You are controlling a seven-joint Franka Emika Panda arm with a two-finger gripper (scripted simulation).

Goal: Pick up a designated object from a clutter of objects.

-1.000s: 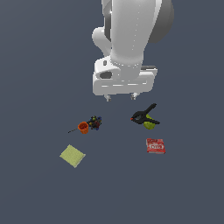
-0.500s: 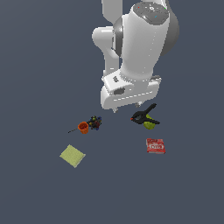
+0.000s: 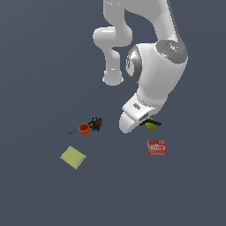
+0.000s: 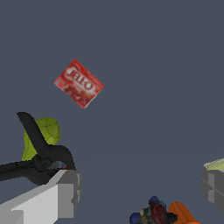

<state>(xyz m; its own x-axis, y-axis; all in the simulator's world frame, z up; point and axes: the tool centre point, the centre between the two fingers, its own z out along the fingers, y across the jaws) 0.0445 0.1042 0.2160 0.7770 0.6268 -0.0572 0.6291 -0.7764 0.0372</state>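
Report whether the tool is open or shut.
Open: in the wrist view the tool's two fingers stand wide apart with nothing between them.

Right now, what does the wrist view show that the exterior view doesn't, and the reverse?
Wrist only: more of the black clamp lying against the pear and the open jaws of the gripper with nothing between them. Exterior only: the whole pad and the arm, which hides part of the clamp. Both: red box, orange cup, toy, pear.

Lighting: even, diffuse, moderately dim; source indeterminate. Shadows: none cast on ground. Glare: none. Focus: uniformly sharp; render edges slightly jagged.
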